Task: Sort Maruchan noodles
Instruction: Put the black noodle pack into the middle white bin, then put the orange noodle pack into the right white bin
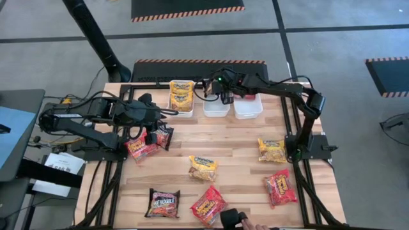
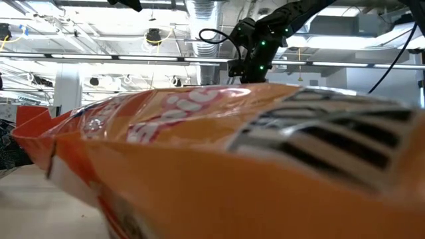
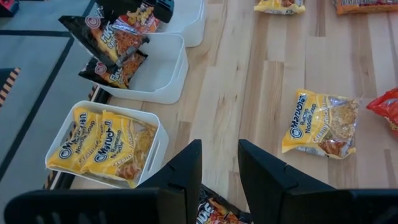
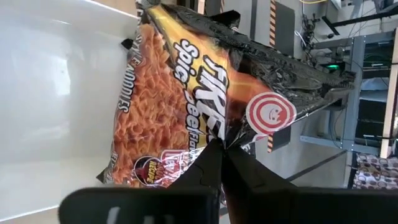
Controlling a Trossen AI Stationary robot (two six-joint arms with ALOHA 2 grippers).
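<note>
Three white bins stand along the far edge. The left bin [image 1: 181,96] holds two yellow packets [image 3: 102,146]. My right gripper [image 4: 221,146] is over the middle bin [image 1: 216,107], shut on a dark packet [image 3: 109,40]. A second dark packet [image 3: 115,70] leans in that bin. My left gripper [image 3: 217,168] hangs open at the table's left. Bare wood shows between its fingertips. Under it lie a dark packet [image 1: 165,136] and a red packet [image 1: 142,148]. More yellow, red and dark packets lie on the table. My right gripper pinches the dark packet between its two fingers by a crinkled edge beside the round red logo [image 4: 252,134]. The fingers slant down at it from the table's right side. The packet hangs beyond the fingers over the white bin wall [image 4: 56,93], printed face showing.
The right bin [image 1: 248,105] stands beside the middle one. On the wood lie yellow packets [image 1: 203,167] [image 1: 271,150], red packets [image 1: 280,188] [image 1: 208,204] and a dark packet [image 1: 163,203]. A red-orange packet [image 2: 212,159] right at the lens fills most of the low view.
</note>
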